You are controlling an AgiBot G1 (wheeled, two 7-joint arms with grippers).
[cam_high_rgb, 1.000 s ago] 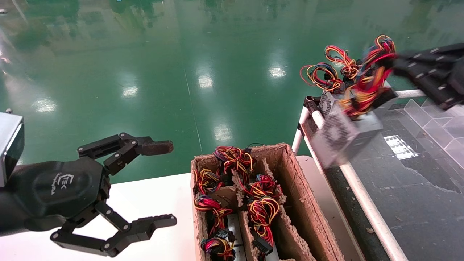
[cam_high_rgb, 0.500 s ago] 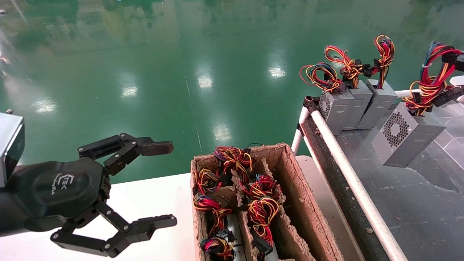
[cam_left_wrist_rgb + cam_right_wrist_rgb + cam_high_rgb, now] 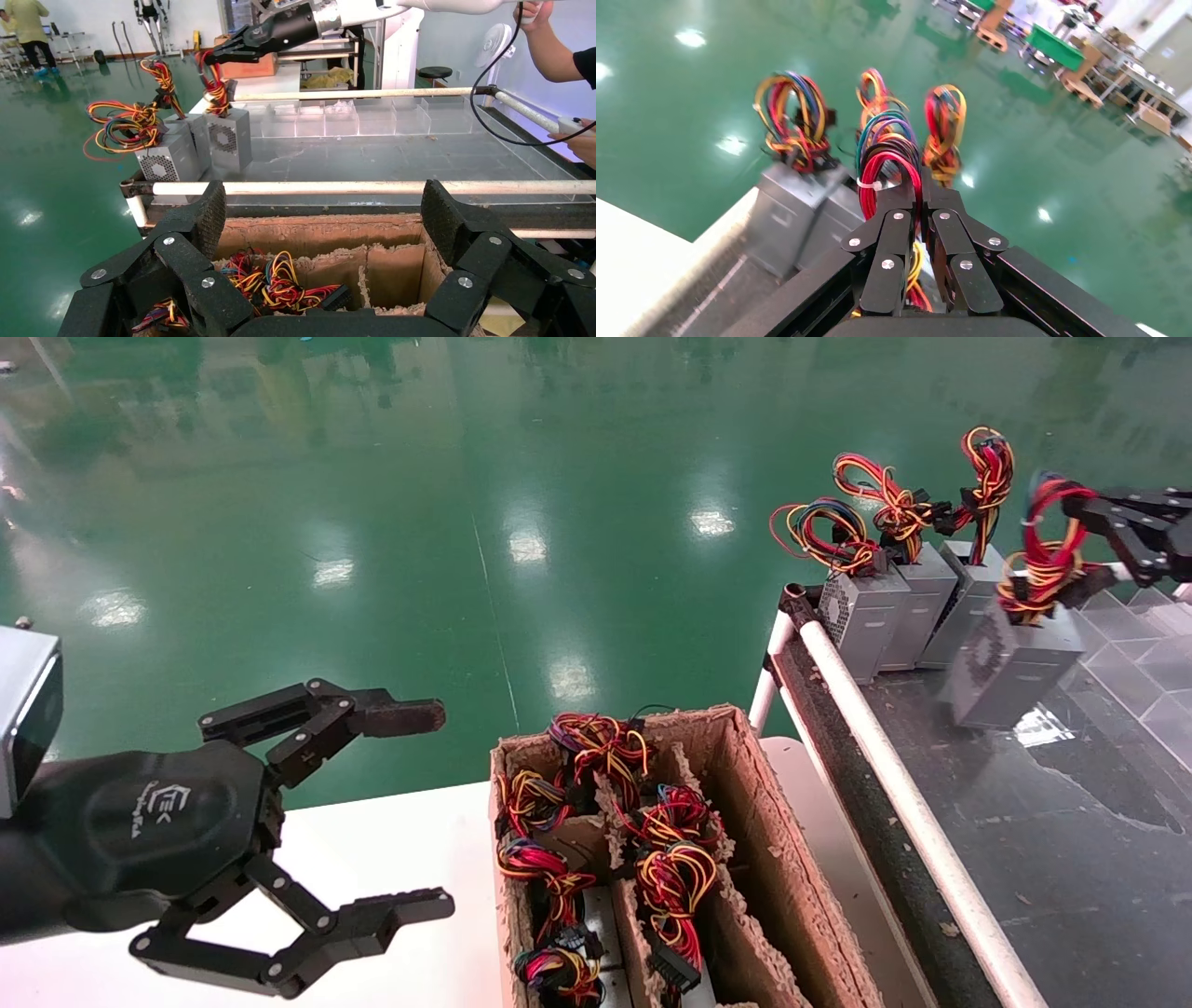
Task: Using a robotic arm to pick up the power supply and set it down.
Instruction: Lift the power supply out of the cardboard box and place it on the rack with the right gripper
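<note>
The robotic arm's right gripper (image 3: 1071, 509) is clamped tight on the red wire loop of the power supply (image 3: 1010, 663) — the grey box hangs tilted, just beside the three grey boxes (image 3: 917, 603) standing in a row on the dark conveyor (image 3: 1071, 822). The left gripper (image 3: 410, 803) hangs parked, fingers wide apart, beside the cardboard box (image 3: 773, 859).

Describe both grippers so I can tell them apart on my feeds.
The left gripper is black, a two-finger linkage with silver rivets, a white "TEK" logo on its rounded palm, a brown-crusted pad on one fingertip and a grey box camera at the wrist. The right gripper has the same black riveted linkage, on a white-silver arm.
</note>
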